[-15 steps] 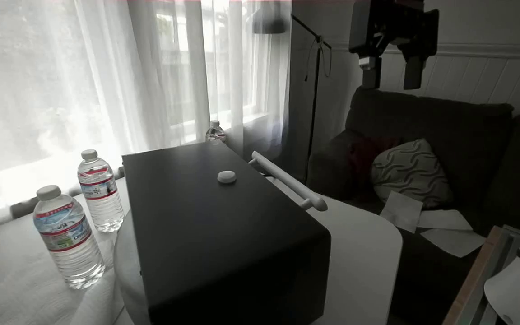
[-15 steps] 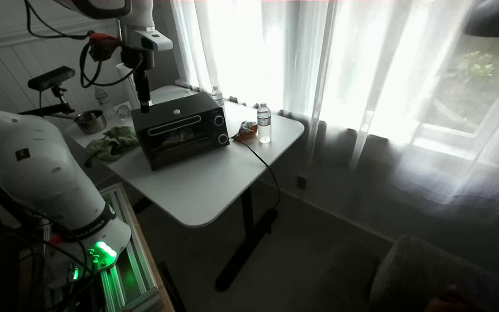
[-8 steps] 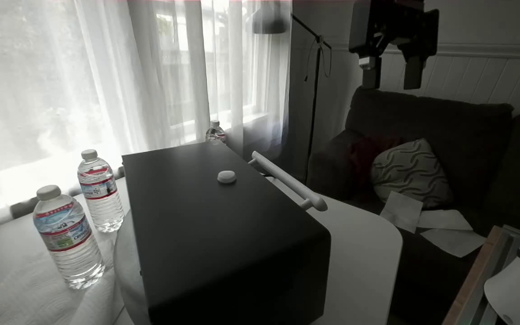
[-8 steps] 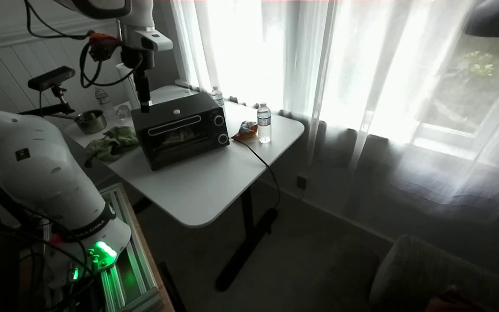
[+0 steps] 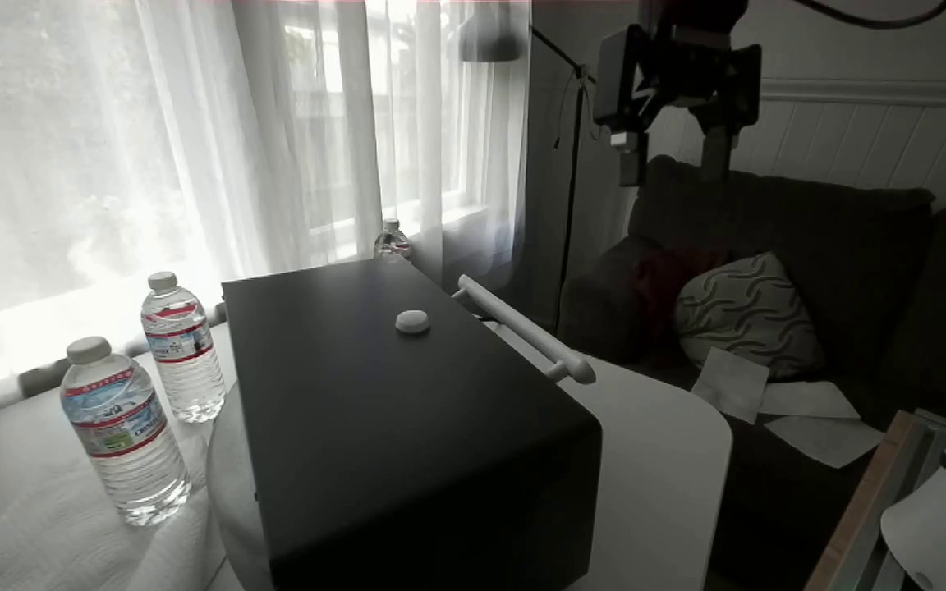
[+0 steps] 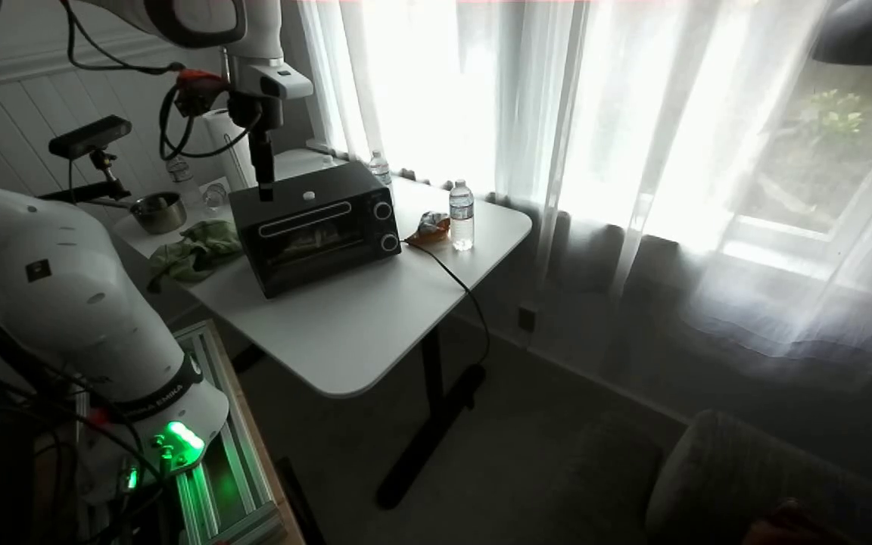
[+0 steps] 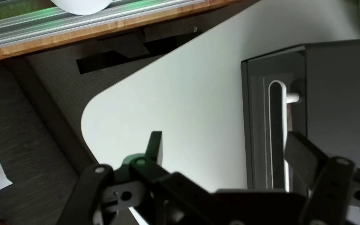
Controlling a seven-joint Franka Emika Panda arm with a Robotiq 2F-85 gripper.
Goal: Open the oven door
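Note:
The black oven (image 5: 391, 394) stands on the white table, and it shows in both exterior views (image 6: 307, 182) and the wrist view (image 7: 342, 93). Its door (image 6: 315, 244) is closed, upright at the front with a dark window. A light bar handle (image 6: 305, 219) runs along the door's upper edge; it also shows in the exterior view (image 5: 522, 325) and the wrist view (image 7: 285, 115). My gripper (image 5: 674, 171) is open and empty, above and apart from the handle. In the wrist view the gripper (image 7: 223, 137) spans table and door, one finger overlapping the handle in the picture.
Water bottles (image 5: 124, 435) stand behind the oven, and another bottle (image 6: 462, 216) stands beside it near a wrapper (image 6: 432, 225). A green cloth (image 6: 197, 250) and a metal pot (image 6: 158, 212) lie at its other side. A camera on a mount (image 6: 91, 136) stands beyond the pot.
My gripper has moved a little down and across, leftward in an exterior view and rightward in an exterior view, closer to the oven. It stays open. The oven and its door have not moved.

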